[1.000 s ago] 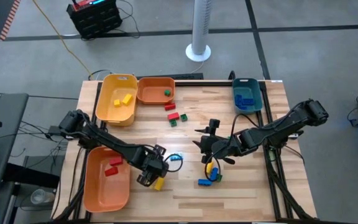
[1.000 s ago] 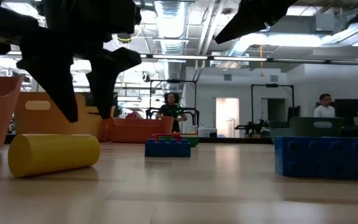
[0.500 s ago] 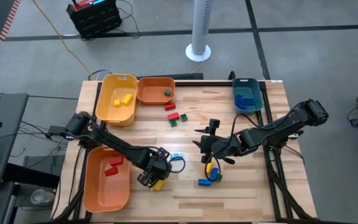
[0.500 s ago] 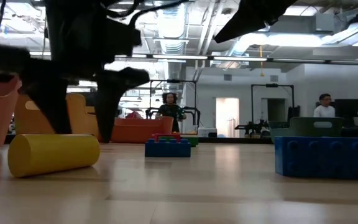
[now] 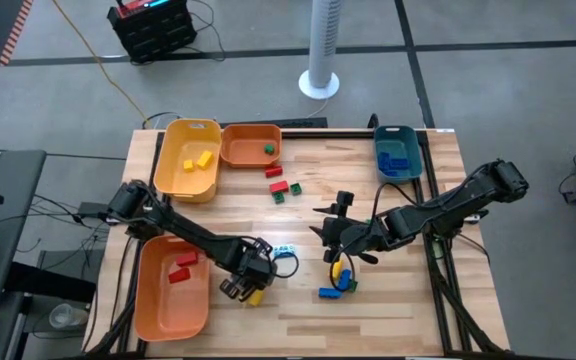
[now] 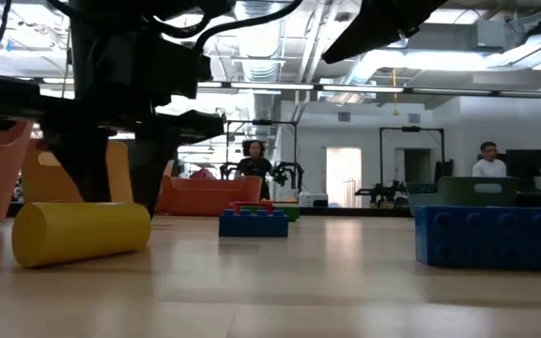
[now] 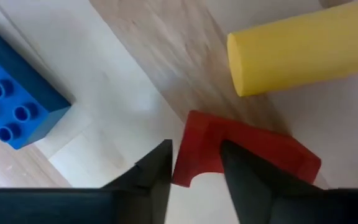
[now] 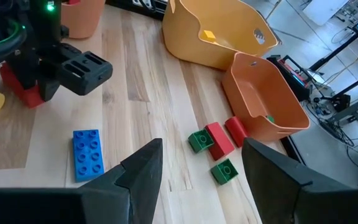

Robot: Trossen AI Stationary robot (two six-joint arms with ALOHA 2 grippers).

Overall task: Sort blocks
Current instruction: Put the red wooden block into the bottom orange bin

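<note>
My left gripper (image 5: 240,287) is down on the table near its near edge, beside a yellow cylinder (image 5: 257,296). In the left wrist view it is shut on a red block (image 7: 247,155). The high view hides that block under the gripper. My right gripper (image 5: 330,240) hangs open above the table's middle, over a cluster of yellow, blue and green blocks (image 5: 341,272). A blue block (image 5: 328,293) lies flat by the cluster. Red and green blocks (image 5: 280,187) lie near the far bins. My left gripper pinches the red block by one narrow end (image 7: 194,158), one finger (image 7: 157,171) on each side. The fingers come from above, pointing down. The block lies flat on the table, next to the yellow cylinder (image 7: 303,53).
A yellow bin (image 5: 171,170) with yellow blocks and an orange bin (image 5: 238,152) with a green block stand at the far edge. A teal bin (image 5: 412,150) holds blue blocks at far right. An orange bin (image 5: 158,305) with red blocks sits at near left.
My left gripper has come down to the table behind the yellow cylinder, and its fingers have closed in on the red block. The yellow cylinder and the right arm have kept still.
</note>
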